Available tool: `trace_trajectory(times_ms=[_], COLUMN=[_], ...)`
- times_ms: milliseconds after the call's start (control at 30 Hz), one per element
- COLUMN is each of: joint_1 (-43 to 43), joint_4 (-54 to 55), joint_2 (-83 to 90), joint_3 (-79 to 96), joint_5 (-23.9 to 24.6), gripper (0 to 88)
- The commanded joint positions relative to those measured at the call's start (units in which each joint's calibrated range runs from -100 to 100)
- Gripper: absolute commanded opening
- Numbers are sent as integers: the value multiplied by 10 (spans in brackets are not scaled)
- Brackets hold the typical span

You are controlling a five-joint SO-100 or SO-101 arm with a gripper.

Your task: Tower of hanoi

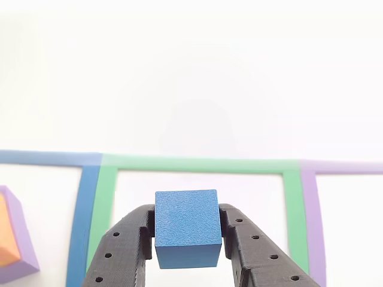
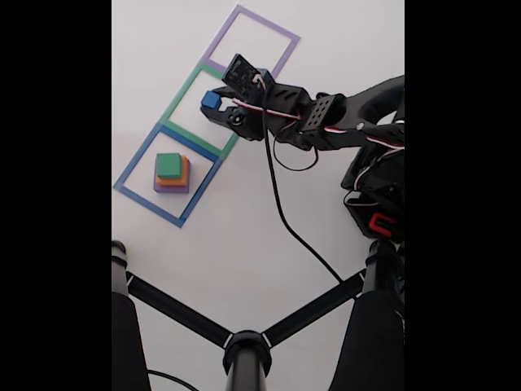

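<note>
Since the blue cube [image 1: 186, 227] looks like matte foam, I'd judge it light, slightly squashy and grippy, not fragile. Flat opposite side faces are the right place to hold it, and that is where it's held.

Other view: pincer [image 1: 187, 239] comes in from the near edge, black printed jaws closed on the cube's left and right faces, about mid-height. The cube sits square between them, top face level, apparently clear of the bench [image 1: 191, 78], though contact underneath is hidden. Beyond it lies the green tape outline [image 1: 197, 164], with the blue tape outline [image 1: 84, 203] to the left and the purple tape outline [image 1: 311, 209] to the right. At the far left edge, a corner of the purple block [image 1: 24, 239] with the orange block [image 1: 7, 236] on it.

Fixed view: arm [image 2: 326, 122] reaches in from the right, stretched roughly level, wrist pitched so the pincer [image 2: 216, 104] faces left. Blue cube [image 2: 211, 100] is held over the middle, green outline [image 2: 181, 96]. Remaining stack sits inside the blue outline [image 2: 134, 167] at lower left: green block [image 2: 169, 165] on orange block [image 2: 184, 173] on purple block [image 2: 171, 189]. Purple outline [image 2: 281, 32] at upper right has nothing in it. A black stand [image 2: 244, 346] crosses the near side.

Light squeeze should be enough; over-clamping foam would only dent it.
</note>
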State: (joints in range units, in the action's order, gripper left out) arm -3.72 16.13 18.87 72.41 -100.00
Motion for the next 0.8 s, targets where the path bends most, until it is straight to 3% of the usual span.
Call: trace_trajectory(times_ms=[0, 167, 300, 600, 767], joint_1=[-1, -4, -20, -77, -104], joint_4=[-290, -591, -753, -1004, -1065], joint_2=[142, 175, 172, 170, 170], joint_3=[-118, -324, -475, -708, -765], joint_5=[0, 0, 0, 0, 0], gripper=[26, 19, 19, 15, 13])
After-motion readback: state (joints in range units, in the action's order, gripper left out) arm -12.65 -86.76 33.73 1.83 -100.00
